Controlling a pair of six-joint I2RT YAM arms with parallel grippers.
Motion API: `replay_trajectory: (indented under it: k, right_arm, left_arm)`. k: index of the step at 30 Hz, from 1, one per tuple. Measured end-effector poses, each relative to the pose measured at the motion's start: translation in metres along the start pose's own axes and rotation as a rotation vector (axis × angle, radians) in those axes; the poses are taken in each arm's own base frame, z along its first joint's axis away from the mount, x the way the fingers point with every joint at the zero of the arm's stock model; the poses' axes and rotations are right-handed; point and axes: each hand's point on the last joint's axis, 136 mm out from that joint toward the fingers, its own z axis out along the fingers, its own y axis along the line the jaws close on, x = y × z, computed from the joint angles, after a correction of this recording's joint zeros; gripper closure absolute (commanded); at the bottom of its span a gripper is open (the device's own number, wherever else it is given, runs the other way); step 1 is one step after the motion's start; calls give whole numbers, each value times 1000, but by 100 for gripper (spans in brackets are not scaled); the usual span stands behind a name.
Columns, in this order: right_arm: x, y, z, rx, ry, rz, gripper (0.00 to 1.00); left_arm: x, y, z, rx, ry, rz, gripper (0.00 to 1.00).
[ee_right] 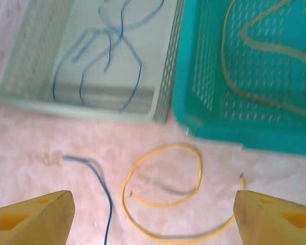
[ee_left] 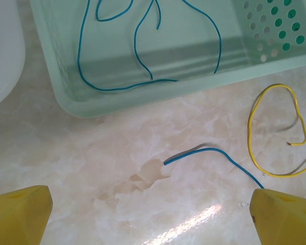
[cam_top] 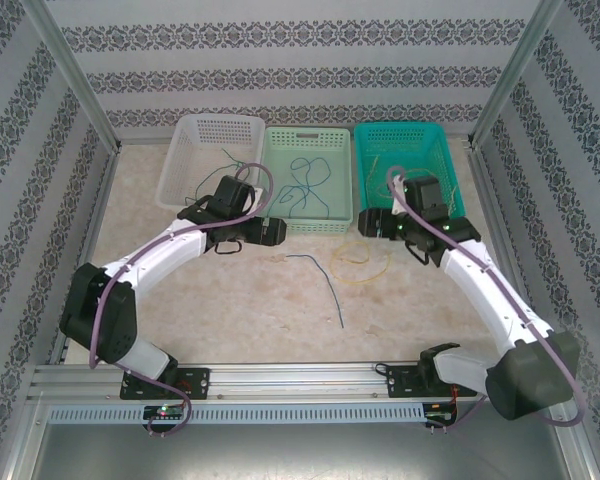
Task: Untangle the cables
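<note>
On the table lie a loose blue cable [cam_top: 322,285] [ee_left: 214,150] [ee_right: 99,178] and, right of it, a yellow cable [cam_top: 360,262] [ee_left: 251,127] [ee_right: 199,168] curled in a loop; they lie apart. More blue cables [cam_top: 305,185] [ee_left: 80,61] rest in the pale green basket [cam_top: 280,215]. A yellow cable [ee_right: 224,61] lies in the teal basket [cam_top: 445,150]. A dark green cable [cam_top: 230,158] sits in the white basket [cam_top: 180,170]. My left gripper [cam_top: 276,232] [ee_left: 153,217] hovers open near the blue cable's end. My right gripper [cam_top: 366,222] [ee_right: 153,219] is open above the yellow loop, holding nothing.
The three baskets stand side by side along the back wall. Metal frame posts [cam_top: 70,70] rise at both sides. The mounting rail [cam_top: 300,375] runs along the near edge.
</note>
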Motion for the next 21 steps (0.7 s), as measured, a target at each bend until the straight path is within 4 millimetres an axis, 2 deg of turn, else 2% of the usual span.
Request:
replay_trajectory:
  k: [4,9,14,19,21]
  right_arm:
    - [44,27,11,-29,92,-63,19]
    - [85,60,34,-52,221,-110,27]
    - [127,70,60,-5,363,-123,35]
    - [158,68,72,48,443,-125,45]
    - [166,64,77,73,465,-120,46]
  left_arm:
    - [-2,2,-3,-10,-28,-16,0]
    - [-3,6,-9,-31,-57,-35,0]
    - [-6,10,-21,-53,-96,-35,0]
    - [-8,22,-31,-85,-126,-51,0]
    - [-9,23,-31,-88,-127,-54,1]
